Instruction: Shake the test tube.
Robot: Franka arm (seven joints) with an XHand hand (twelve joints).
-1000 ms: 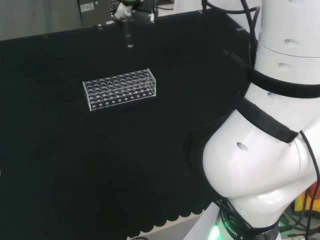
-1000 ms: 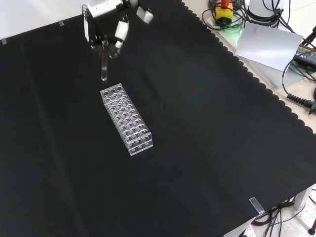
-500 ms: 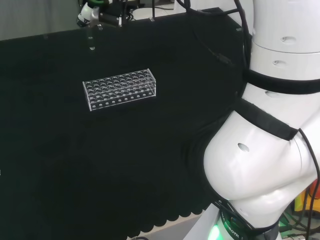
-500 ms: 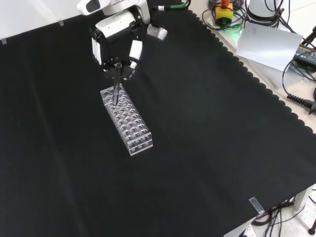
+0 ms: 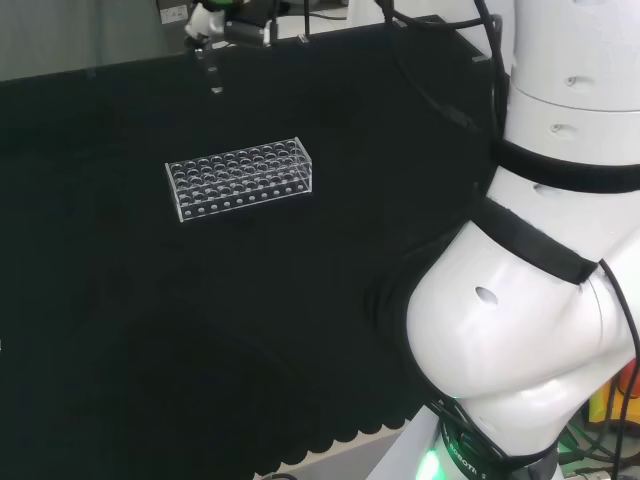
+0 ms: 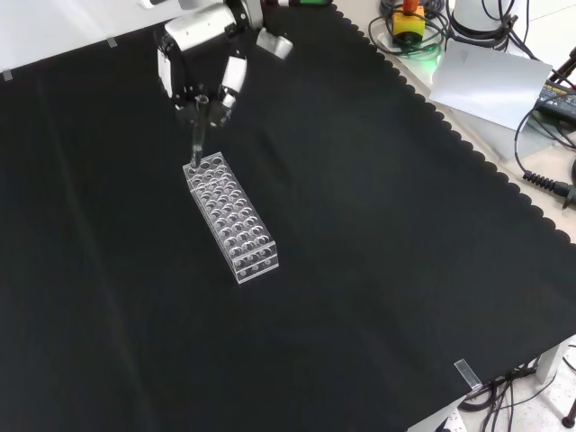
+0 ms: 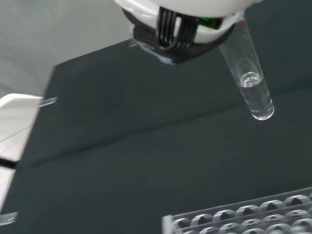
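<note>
Black cloth (image 6: 378, 270) covers most of the bench, scalloped edge along its right side in the front view. White arm links (image 5: 540, 300) bulk up the right of the head view. Clear plastic rectangular test tube rack (image 6: 230, 216) with rows of round holes sits on the cloth, running diagonally in the front view; in the head view the rack (image 5: 238, 178) lies left of the arm links, mid-cloth. No tubes visible standing in it. Black and white hand (image 6: 196, 56) comes in at the top of the front view, just above the rack's far end, fingers curled in and pinching the top of a clear glass test tube (image 6: 195, 142). Tube hangs roughly upright, lifted clear of the cloth, its lower end just over the rack's far end in the front view. Head view: hand (image 5: 212, 22) at top edge, tube (image 5: 213, 75) below it, beyond the rack. Wrist view: tube (image 7: 249, 78) tilted, rounded bottom free, small amount of clear liquid in the lower part, rack's edge (image 7: 243, 217) nearby, apart from it.
</note>
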